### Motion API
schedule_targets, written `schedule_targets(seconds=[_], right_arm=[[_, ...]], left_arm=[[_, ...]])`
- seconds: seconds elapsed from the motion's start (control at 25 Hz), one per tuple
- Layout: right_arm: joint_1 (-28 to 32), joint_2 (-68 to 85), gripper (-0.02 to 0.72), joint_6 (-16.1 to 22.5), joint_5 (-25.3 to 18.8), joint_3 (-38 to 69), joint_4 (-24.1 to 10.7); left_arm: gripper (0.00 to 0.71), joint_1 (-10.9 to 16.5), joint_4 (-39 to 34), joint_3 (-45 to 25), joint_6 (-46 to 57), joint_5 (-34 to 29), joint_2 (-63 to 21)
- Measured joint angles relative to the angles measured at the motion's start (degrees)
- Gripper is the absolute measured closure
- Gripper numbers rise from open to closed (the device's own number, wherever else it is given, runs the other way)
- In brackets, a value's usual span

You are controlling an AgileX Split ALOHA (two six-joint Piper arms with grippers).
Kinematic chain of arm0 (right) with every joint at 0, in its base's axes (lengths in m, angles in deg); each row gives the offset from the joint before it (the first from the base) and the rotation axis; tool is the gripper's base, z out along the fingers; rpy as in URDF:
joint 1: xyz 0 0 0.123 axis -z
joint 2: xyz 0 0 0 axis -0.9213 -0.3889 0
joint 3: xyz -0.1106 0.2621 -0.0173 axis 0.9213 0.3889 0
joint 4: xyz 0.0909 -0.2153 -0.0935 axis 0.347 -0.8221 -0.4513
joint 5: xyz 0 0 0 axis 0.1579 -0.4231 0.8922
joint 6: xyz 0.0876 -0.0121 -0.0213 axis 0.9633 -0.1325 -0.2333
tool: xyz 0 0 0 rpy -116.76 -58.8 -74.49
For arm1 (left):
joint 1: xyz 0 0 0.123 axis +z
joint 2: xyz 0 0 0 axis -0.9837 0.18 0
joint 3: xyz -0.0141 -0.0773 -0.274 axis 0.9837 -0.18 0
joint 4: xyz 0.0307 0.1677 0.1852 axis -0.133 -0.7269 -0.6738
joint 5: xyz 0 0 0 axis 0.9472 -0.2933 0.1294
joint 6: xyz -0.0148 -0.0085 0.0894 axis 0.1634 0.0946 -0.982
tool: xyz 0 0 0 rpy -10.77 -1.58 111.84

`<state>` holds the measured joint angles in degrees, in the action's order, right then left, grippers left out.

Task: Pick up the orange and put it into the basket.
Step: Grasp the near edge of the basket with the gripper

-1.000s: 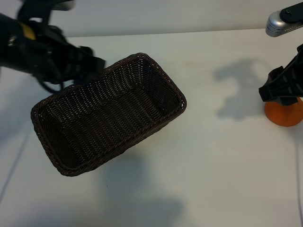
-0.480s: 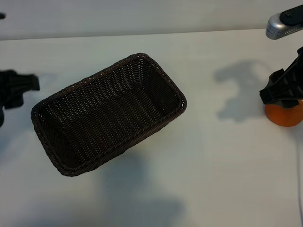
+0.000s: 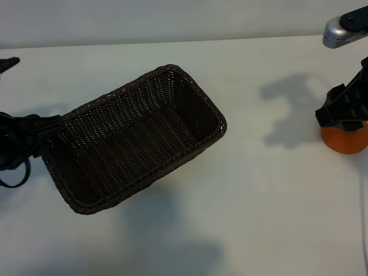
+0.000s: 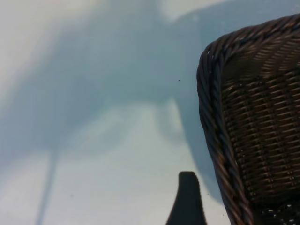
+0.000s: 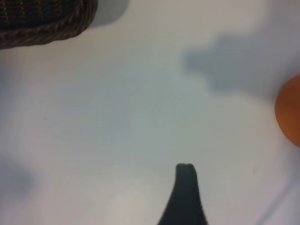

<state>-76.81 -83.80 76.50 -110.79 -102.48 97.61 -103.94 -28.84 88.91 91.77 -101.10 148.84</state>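
The basket [image 3: 172, 72], dark brown wicker, lies slantwise left of the table's middle and holds nothing that I can see. Its rounded corner [image 4: 211, 93] fills one side of the left wrist view. My left gripper [image 3: 40, 135] hovers at the basket's left end, open, with one fingertip [image 4: 187, 199] showing beside the rim. The orange [image 3: 345, 141] sits at the far right of the table, partly hidden under my right gripper [image 3: 344, 109]. That gripper is open too. In the right wrist view the orange [image 5: 289, 110] lies off to one side of the single visible fingertip [image 5: 185, 192], apart from it.
The white table [image 3: 259, 201] carries the arms' shadows [image 3: 287, 109] between basket and orange. A silver device [image 3: 342, 29] juts in at the top right. A corner of the basket [image 5: 42, 21] shows far off in the right wrist view.
The left arm has left the basket's far left corner, swung out to the left edge, and come back in at the basket's left end. The right arm and orange have stayed put.
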Motion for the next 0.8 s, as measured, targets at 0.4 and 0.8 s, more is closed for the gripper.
schedule_targets(seconds=[0.4,0.8], right_arm=[[0.00,0.00,0.145,-0.55,-0.06,0.00,0.00],[0.00,0.00,0.145,-0.98,-0.46,0.00,0.00]], left_arm=[[0.126,0.00,0.17,-4.38,3.79,4.58,3.70],[0.126,2.28,-0.10,-10.08,7.81,11.35,4.18]])
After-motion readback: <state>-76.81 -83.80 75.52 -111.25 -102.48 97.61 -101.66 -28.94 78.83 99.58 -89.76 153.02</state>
